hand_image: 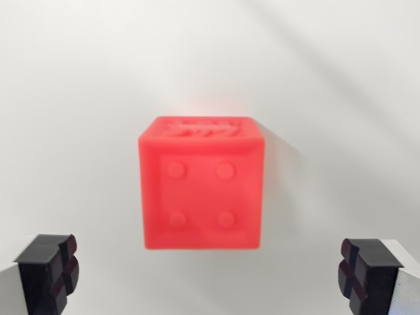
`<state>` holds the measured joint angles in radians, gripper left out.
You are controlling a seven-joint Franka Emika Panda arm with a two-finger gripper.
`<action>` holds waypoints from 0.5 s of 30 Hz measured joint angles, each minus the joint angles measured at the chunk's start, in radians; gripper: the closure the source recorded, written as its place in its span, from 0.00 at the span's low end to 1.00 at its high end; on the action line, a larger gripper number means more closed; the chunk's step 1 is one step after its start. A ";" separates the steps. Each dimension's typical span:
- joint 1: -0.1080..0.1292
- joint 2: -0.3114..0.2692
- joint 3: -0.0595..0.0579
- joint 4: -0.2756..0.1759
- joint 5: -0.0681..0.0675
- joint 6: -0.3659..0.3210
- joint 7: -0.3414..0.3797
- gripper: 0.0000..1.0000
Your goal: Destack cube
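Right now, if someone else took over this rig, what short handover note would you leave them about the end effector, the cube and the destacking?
End effector: open and empty, its two black fingertips wide apart at the bottom corners of the wrist view.
Red cube: centred above the gap between the fingertips, on a plain white surface, released. The face toward the camera has four round studs; the picture is blurred.
Done: the cube has been set down and released.
Left: back away upward, still open, leaving the cube where it is.
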<state>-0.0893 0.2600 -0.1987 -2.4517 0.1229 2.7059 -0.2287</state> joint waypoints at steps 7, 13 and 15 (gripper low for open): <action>0.009 -0.069 -0.016 -0.004 -0.037 -0.063 0.026 0.00; 0.011 -0.138 -0.023 -0.004 -0.071 -0.129 0.049 0.00; 0.011 -0.155 -0.024 -0.003 -0.078 -0.147 0.054 0.00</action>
<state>-0.0782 0.1055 -0.2225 -2.4550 0.0447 2.5594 -0.1742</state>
